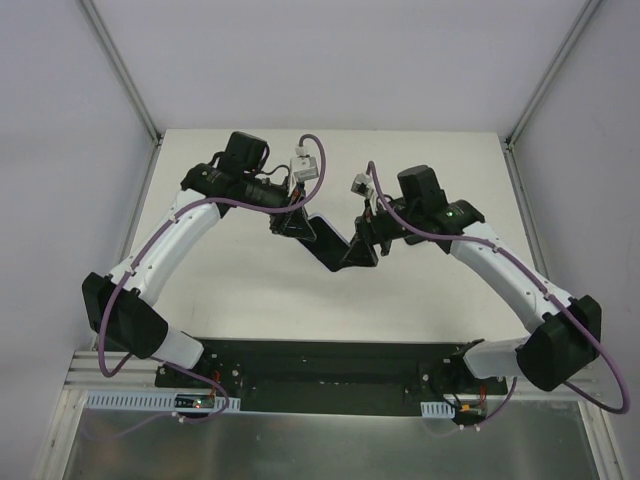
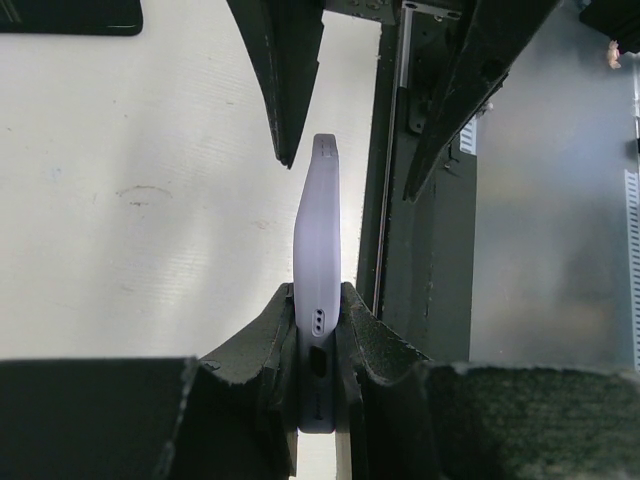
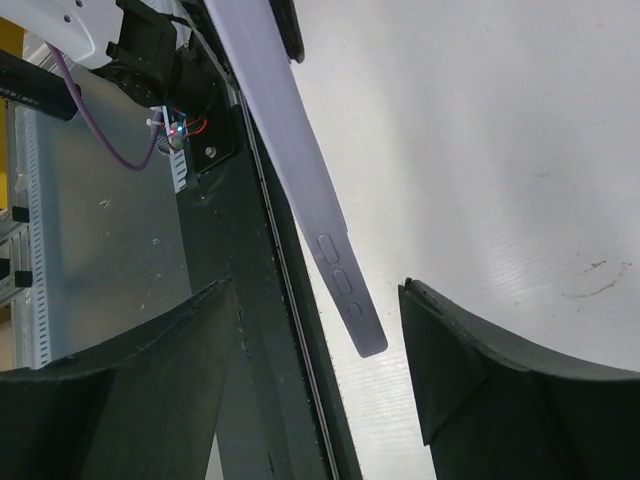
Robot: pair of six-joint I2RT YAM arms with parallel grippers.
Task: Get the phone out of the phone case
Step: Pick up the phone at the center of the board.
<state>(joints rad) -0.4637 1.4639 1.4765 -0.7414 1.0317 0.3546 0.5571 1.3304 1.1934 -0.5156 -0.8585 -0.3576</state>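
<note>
So here's where you're at: your left gripper [image 2: 318, 296] is clamped tight on one end of the lavender phone case [image 2: 320, 215], the end with the port and the little holes, and it's pressing on the two broad faces. Makes sense, since you're basically using that arm as a vise. The case is turned edge-on and sticks straight out, so the other end is free for the second arm. It looks to be held up off the table [image 1: 420, 300], out in the middle between both arms, which leaves room to work around it.

Your right gripper [image 3: 318, 290] has its jaws wide, one side each of the free end (the bit with the side buttons), and neither side touches it. Decent setup for a pinch on the rim.

Honest caveat: from these edge-on angles I can't tell how firmly the phone is seated in the case, though from above its dark face shows inside the lavender edge. My guess is that the next bit needs the right jaws to catch just the case lip and not both layers, or you'll only squeeze the phone in harder.
</note>
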